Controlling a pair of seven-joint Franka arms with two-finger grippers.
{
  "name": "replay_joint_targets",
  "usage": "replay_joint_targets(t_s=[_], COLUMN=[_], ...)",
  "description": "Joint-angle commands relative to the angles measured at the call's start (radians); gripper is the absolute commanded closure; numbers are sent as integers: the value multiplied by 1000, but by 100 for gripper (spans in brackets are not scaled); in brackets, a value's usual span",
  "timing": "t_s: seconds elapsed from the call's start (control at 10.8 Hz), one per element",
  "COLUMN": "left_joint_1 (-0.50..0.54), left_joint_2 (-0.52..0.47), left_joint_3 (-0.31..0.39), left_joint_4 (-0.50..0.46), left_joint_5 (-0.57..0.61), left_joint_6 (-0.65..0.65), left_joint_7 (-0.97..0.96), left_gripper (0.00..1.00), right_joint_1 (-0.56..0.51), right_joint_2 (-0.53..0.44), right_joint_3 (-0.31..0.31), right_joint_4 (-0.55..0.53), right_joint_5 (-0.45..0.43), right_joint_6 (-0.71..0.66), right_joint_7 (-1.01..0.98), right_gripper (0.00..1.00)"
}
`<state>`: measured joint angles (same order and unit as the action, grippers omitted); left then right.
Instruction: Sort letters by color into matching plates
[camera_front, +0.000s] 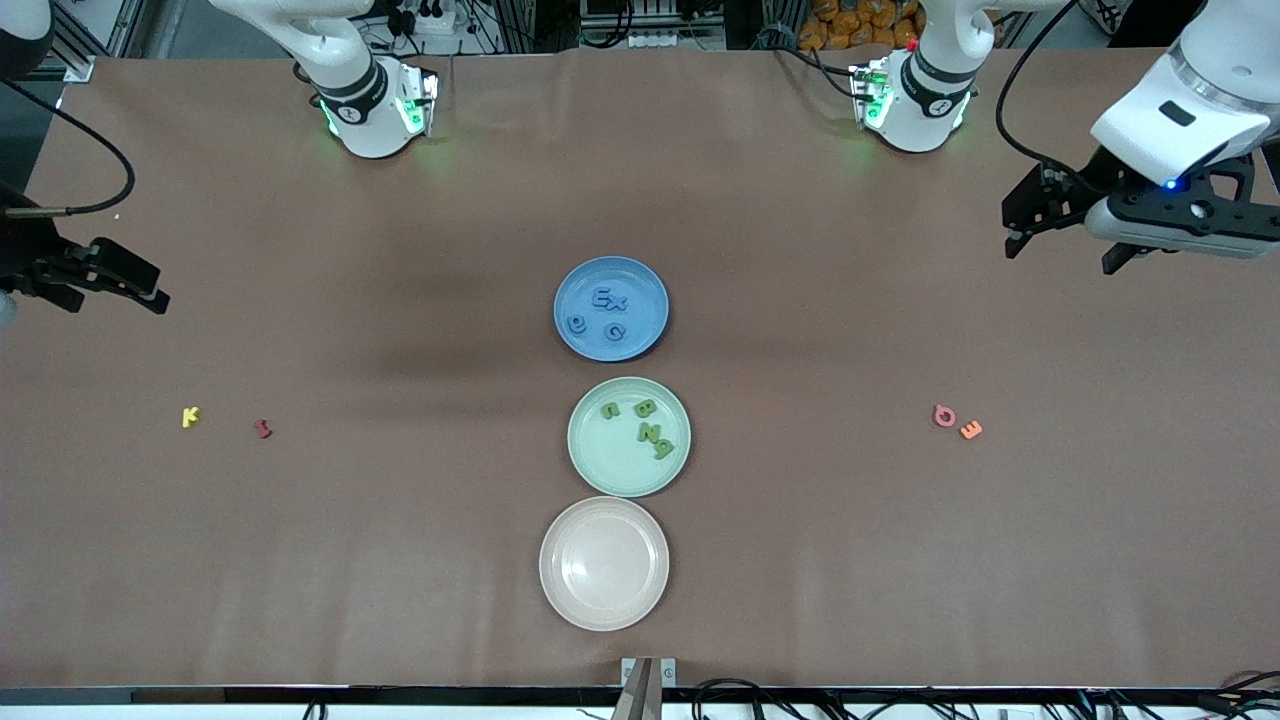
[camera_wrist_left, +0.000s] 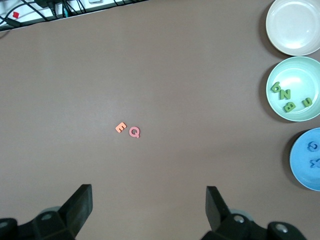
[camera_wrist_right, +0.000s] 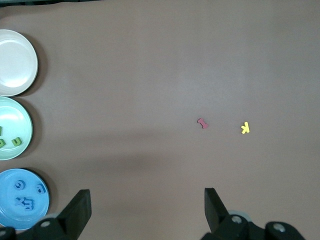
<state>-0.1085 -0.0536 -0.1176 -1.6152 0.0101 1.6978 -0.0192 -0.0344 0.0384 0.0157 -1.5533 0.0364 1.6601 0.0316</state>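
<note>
The blue plate holds several blue letters. The mint green plate, nearer the camera, holds several green letters. My left gripper is open and empty, up in the air over the left arm's end of the table; its wrist view shows its gripper over bare table, short of a pink Q and an orange E. My right gripper is open and empty over the right arm's end. Its wrist view shows its gripper, a dark red letter and a yellow K.
An empty beige-pink plate is nearest the camera, in line with the other two. On the table lie the yellow K, the dark red letter, the pink Q and the orange E.
</note>
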Motion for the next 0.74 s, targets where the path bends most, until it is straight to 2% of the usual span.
replay_joint_targets(t_s=[0.0, 0.18, 0.28, 0.65], left_joint_1=[-5, 3, 3, 3], left_joint_2=[72, 89, 93, 92], left_joint_3=[7, 18, 38, 44], left_joint_4=[54, 93, 97, 107], left_joint_5=[25, 11, 11, 13], left_joint_6=[-30, -47, -56, -56], left_joint_7=[34, 36, 35, -5], left_gripper=[0, 0, 0, 0], right_joint_1=[8, 8, 8, 5], right_joint_2=[18, 18, 18, 18], right_joint_3=[-2, -2, -2, -2], right_joint_4=[36, 38, 38, 38], right_joint_5=[-3, -1, -3, -1], right_joint_6=[-26, -29, -29, -29], right_joint_7=[1, -1, 1, 1], right_gripper=[0, 0, 0, 0])
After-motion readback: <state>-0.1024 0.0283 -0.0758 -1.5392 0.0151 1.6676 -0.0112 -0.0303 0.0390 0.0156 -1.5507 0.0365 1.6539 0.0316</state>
